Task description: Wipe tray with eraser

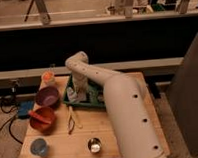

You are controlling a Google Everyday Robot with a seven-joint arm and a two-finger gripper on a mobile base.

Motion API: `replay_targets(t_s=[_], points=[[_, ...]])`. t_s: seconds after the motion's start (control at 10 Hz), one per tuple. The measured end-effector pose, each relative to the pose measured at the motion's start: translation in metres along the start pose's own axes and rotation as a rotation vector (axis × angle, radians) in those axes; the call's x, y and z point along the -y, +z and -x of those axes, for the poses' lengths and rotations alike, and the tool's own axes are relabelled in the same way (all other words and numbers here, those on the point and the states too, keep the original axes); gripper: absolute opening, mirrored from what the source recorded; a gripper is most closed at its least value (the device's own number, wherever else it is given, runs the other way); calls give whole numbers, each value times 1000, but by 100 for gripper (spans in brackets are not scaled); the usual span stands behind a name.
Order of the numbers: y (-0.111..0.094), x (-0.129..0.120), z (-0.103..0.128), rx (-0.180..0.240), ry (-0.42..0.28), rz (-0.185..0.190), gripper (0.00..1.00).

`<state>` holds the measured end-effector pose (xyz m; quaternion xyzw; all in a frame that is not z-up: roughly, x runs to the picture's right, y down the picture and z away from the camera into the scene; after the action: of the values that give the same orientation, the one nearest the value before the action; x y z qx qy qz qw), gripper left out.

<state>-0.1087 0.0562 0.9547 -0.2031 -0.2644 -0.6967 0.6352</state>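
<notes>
Green plastic tray (69, 101), gripper (79, 94) low inside it.

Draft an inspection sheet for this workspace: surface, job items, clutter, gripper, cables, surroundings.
Surface: light wooden table, crowded on its left half.
Job's things: shallow rectangular green plastic tray at rear centre; eraser not clearly made out.
Clutter: round purple bowl and round red bowl left of the tray; small orange object at rear left; blue cup and shiny metal cup near the front edge; slim two-legged tool in front of the tray.
Grippers: gripper lowered into the tray's left part.
Cables: dark cables off the table's left side, by a blue box.
Surroundings: dark wall panel behind the table.
</notes>
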Motion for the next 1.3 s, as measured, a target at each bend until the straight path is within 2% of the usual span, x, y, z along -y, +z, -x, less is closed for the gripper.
replay_targets(t_s=[0.1,0.3,0.6,1.0,1.3], points=[[2,-1,11,3,-5,-3,0],[5,-23,23,8,7,12,0],[10,-49,29,23,47,16,0],[9,-77,19,27,111,27,0],[3,-80,1,19,131,28,0]])
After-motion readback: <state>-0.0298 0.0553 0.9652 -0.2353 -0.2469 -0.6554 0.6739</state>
